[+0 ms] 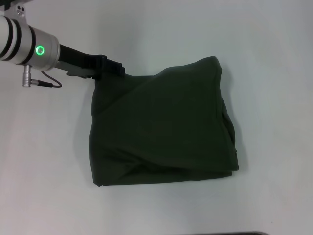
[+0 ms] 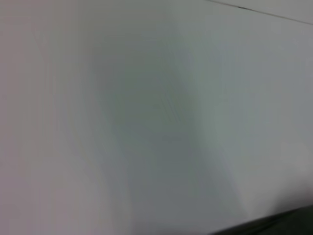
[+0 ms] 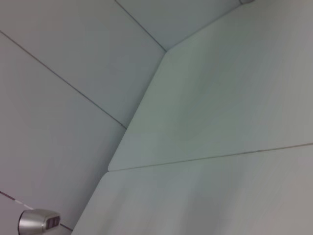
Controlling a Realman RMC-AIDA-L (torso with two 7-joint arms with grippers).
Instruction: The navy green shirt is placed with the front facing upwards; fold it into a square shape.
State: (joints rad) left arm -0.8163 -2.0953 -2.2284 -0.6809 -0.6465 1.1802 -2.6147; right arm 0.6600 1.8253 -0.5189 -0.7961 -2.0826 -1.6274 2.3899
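The navy green shirt (image 1: 164,127) lies folded into a rough square in the middle of the white table (image 1: 274,58) in the head view. Its lettering, collar and neck label are hidden inside the folds. Its right edge shows stacked layers. My left gripper (image 1: 113,67) reaches in from the upper left and sits at the shirt's far left corner, touching the cloth there. My right gripper is out of view. The left wrist view shows blurred white table (image 2: 146,122) and a bit of the shirt at the lower right.
White table surface surrounds the shirt on all sides. A dark strip marks the table's near edge (image 1: 234,233). The right wrist view shows a table corner (image 3: 220,98) over grey floor panels and a metal cylinder (image 3: 38,221).
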